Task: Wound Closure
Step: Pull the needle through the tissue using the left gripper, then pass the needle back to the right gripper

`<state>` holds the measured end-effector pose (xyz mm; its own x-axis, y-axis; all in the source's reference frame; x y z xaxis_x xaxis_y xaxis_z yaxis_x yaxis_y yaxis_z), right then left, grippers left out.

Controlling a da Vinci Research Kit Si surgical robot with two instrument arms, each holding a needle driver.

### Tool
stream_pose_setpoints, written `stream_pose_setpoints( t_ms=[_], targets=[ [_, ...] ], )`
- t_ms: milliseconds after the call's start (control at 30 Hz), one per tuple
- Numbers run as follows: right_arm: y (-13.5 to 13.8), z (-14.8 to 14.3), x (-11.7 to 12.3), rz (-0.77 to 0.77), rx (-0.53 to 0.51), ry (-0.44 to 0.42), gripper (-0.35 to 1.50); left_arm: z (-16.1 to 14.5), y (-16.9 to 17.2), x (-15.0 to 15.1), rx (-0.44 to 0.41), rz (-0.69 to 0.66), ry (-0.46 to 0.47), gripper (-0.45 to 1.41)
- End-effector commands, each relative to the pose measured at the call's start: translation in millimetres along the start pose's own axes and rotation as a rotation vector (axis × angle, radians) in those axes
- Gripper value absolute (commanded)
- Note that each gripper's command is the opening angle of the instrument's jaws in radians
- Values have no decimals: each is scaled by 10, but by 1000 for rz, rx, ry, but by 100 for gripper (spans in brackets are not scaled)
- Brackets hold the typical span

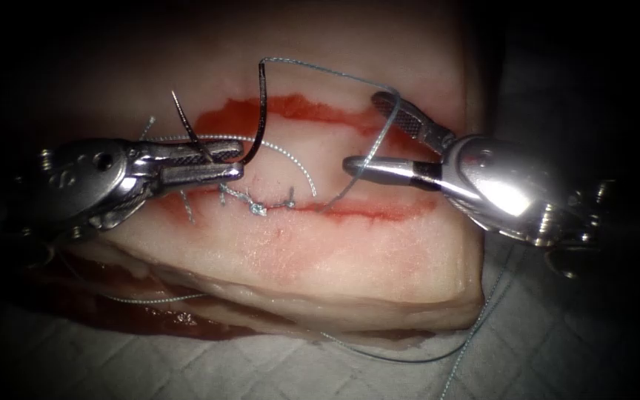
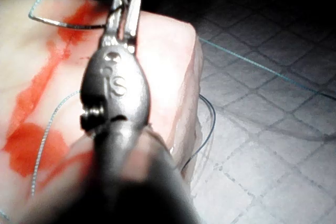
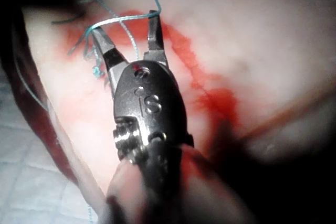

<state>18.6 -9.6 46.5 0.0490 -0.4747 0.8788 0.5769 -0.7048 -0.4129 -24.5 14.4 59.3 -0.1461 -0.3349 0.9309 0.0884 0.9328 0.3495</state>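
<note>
Looking from the left of the cut [image 1: 312, 204], I have my left tool [image 1: 220, 164] lying across the tissue [image 1: 320, 259], its jaws clenched on the needle [image 1: 261, 111]. The grip sits around the middle of the needle's curve; the sharp tip sticks up and away from the cut past the jaws, and the rest of the curve rises clear of the tissue, above the cut's left part. From the needle's upper end the thread [image 1: 335, 72] arcs off rightward over the broad red fluid [image 1: 298, 107] band that lies beyond the cut. In my left wrist view the same tool [image 2: 126, 11] has its jaws pressed together over the pale tissue [image 2: 168, 51]. Along the cut's middle I see knotted stitches [image 1: 257, 200] with short cut ends [image 1: 187, 206] standing beside them. Right of the cut's middle, my right tool [image 1: 364, 130] has its jaws spread wide, grasping nothing; the thread runs down between them toward the cut. My right wrist view shows those jaws [image 3: 126, 32] apart, with thread [image 3: 118, 22] draped across both tips.
</note>
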Motion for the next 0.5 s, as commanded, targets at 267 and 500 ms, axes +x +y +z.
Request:
stream_pose_setpoints(
  t_ms=[267,500],
  targets=[
    [-39,-25,-39,-385,134,58,126,11,-6,-7,5,-7,20,-45],
    [-12,-25,-20,460,41,108,41,17,-13,4,14,286,152,-45]
  ],
)
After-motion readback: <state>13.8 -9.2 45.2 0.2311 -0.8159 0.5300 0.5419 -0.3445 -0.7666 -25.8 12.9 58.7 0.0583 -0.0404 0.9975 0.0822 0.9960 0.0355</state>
